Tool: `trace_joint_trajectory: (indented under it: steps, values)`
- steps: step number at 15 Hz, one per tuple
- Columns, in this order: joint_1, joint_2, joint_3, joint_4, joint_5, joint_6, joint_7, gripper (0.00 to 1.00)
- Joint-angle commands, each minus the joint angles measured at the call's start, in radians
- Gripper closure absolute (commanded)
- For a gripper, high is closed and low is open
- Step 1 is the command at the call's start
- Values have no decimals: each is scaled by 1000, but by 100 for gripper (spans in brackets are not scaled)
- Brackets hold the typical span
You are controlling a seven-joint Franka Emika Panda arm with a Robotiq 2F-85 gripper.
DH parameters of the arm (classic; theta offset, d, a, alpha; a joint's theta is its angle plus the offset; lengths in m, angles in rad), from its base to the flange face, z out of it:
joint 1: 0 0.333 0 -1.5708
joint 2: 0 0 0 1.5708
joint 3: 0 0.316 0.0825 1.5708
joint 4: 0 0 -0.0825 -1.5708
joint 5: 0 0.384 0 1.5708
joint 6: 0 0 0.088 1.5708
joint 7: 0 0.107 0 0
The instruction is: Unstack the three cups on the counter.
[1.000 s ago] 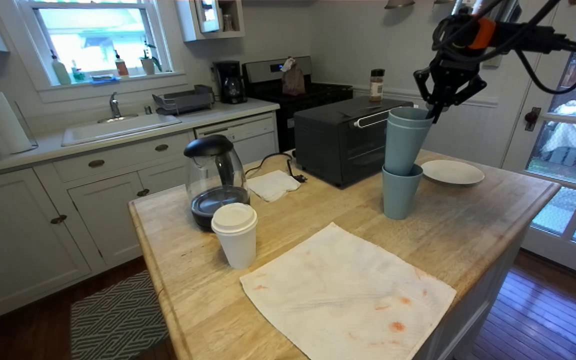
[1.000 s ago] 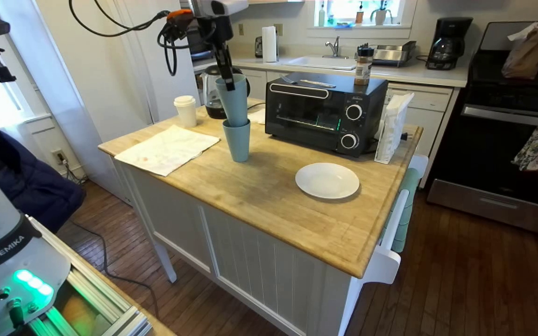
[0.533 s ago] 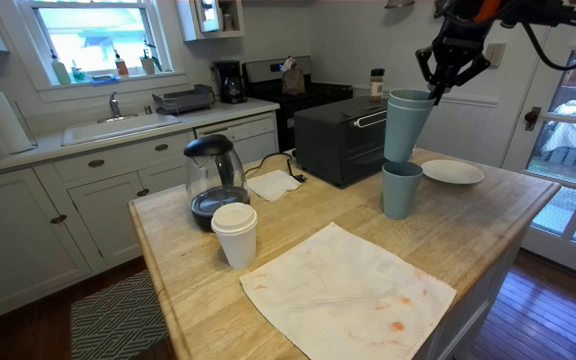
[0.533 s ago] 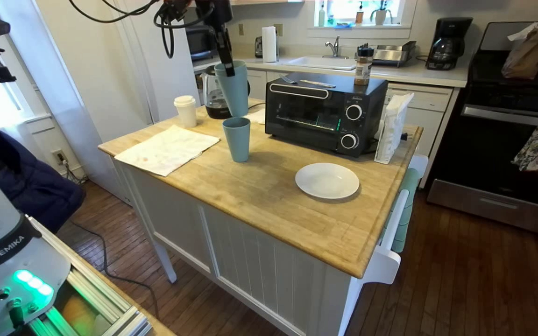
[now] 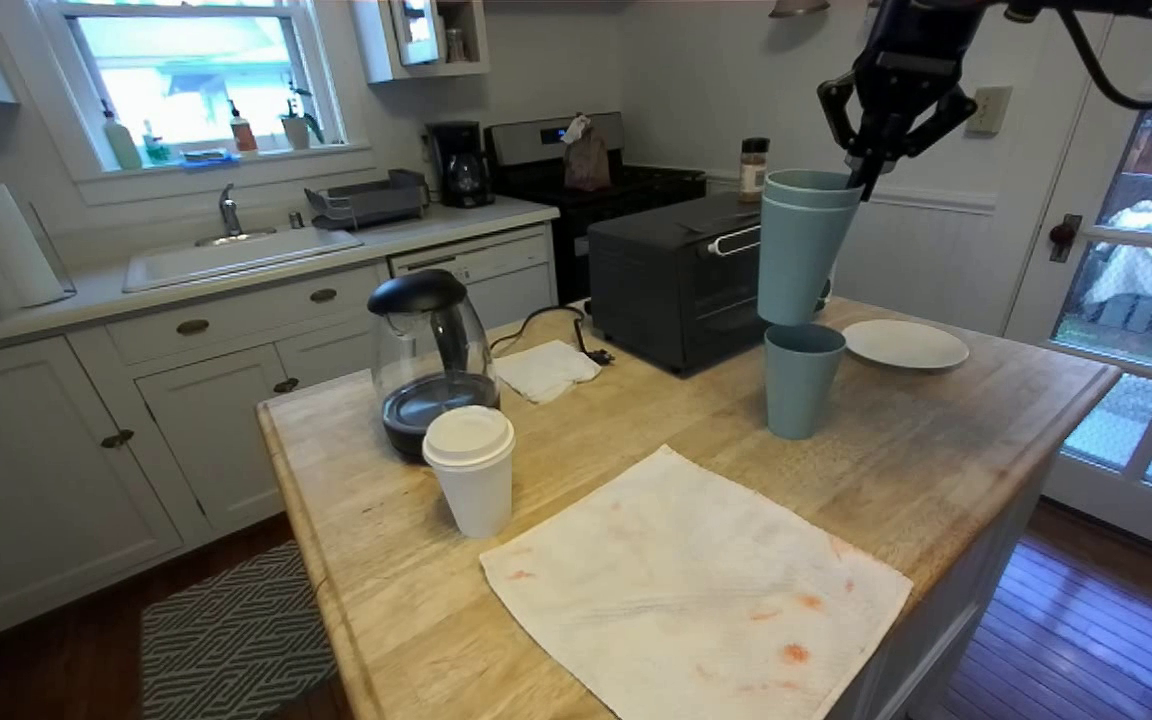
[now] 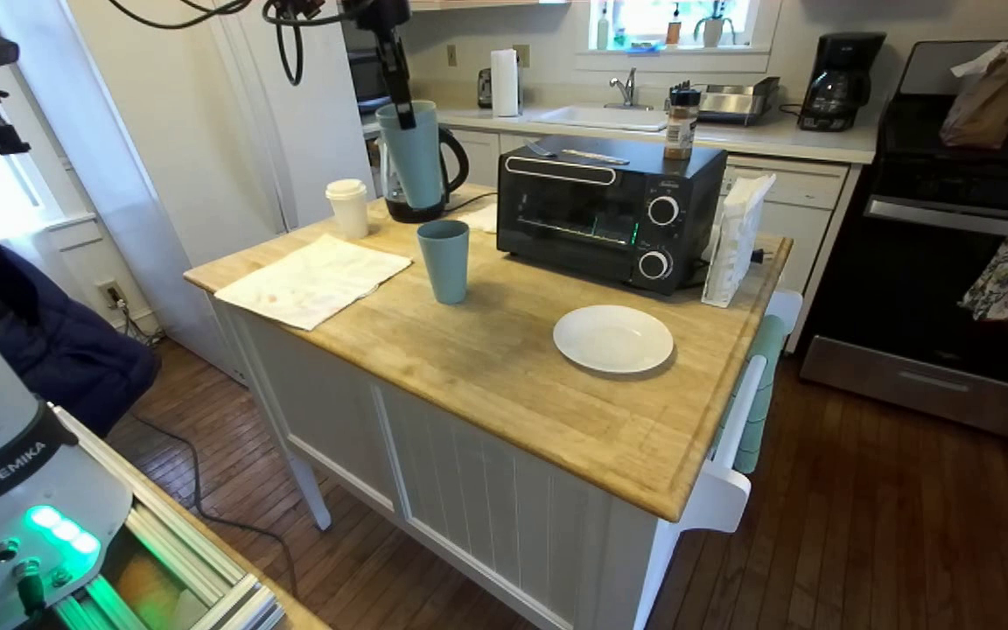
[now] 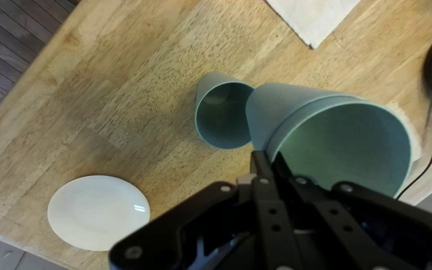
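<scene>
Two nested teal-blue cups [image 5: 801, 265] hang together, slightly tilted, in the air in both exterior views [image 6: 416, 166]. My gripper [image 5: 861, 180] is shut on their rims at one side. In the wrist view the fingertips [image 7: 272, 155] pinch the walls, one finger inside the inner cup [image 7: 343, 142] and one outside the outer cup [image 7: 268, 112]. The third teal-blue cup [image 5: 801, 390] stands upright on the wooden counter [image 5: 626, 420], its open mouth visible in the wrist view [image 7: 223, 116]. The held cups are above the counter, apart from the standing cup.
A white plate [image 6: 613, 339] and a black toaster oven [image 6: 591, 219] with a spice jar [image 6: 682, 122] on top are near the standing cup. A glass kettle [image 5: 436, 360], a lidded white cup [image 5: 471, 470], a small napkin [image 5: 548, 370] and a stained cloth [image 5: 696, 590] also lie or stand on the counter.
The gripper has risen, drawing the two nested cups up out of the standing cup. They have then shifted sideways, towards the kettle in an exterior view. The standing cup has not moved.
</scene>
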Motion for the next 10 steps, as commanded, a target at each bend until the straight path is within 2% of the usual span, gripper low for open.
trace_joint_trajectory:
  steps: [1, 5, 10]
  values:
    - [18, -46, 43, -19, -11, -50, 3, 99]
    - [31, -16, 79, -41, -28, -77, 12, 99]
    - [27, 34, 81, -117, -51, -21, 14, 99]
